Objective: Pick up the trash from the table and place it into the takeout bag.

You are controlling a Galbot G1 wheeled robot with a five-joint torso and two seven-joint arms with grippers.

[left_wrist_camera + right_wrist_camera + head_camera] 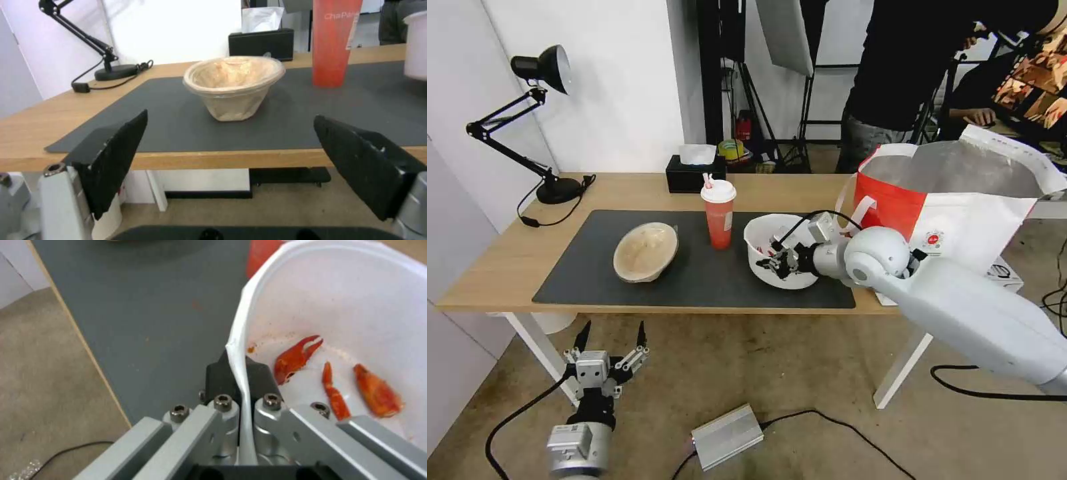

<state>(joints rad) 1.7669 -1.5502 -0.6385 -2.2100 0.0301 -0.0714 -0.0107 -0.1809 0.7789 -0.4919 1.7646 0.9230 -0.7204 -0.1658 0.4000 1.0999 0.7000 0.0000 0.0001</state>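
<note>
Head view high above the table; 2 wrist views low, close on its mat

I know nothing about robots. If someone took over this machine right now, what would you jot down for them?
Right hand: shut on the rim of the white bowl, which is held just off the mat.
Left hand: open, low in front of the table, facing the beige bowl.
Drink cup: upright on the mat between the bowls.
Takeout bag: open at the table's right end.
Done: nothing bagged. Left: all three items.
</note>
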